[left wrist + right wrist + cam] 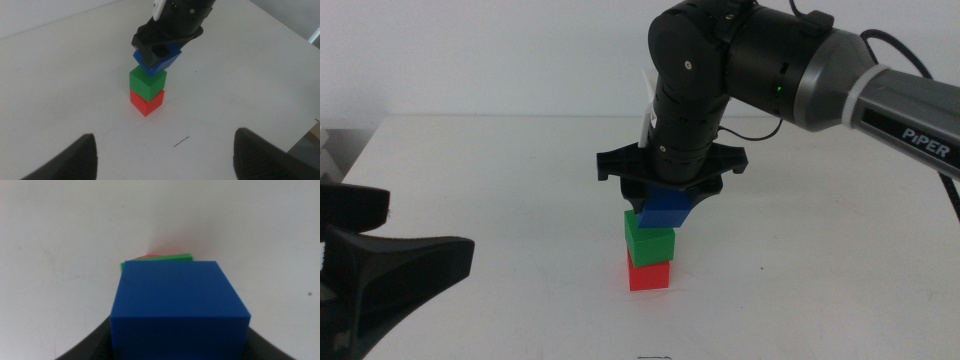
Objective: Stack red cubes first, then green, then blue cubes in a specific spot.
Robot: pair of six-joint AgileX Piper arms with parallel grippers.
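Holding the small deep-blue plastic cube point(668, 209) between its dark jaws, your right gripper point(670, 192) is over the stack near the middle of the plain white tabletop point(520, 180). The blue cube is tilted and turned a little against the cubes below; its lower side is at the top of the small bright-green plastic cube point(649, 241), but you cannot tell from these views if it already rests flat on it. The green cube sits on the small bright-red plastic cube point(649, 273), which stands on the table.

Your left gripper point(165, 152) waits high at the near left side, well apart from the stack, with its jaws spread wide and nothing between them.

What could go wrong, in my judgement: if you release the blue cube while it is tilted, it may land on an edge and slide off. The green cube is also a bit offset on the red one, so a push down or sideways could knock over the whole stack.

Count: one red cube, one green cube, one blue cube, two grippers.
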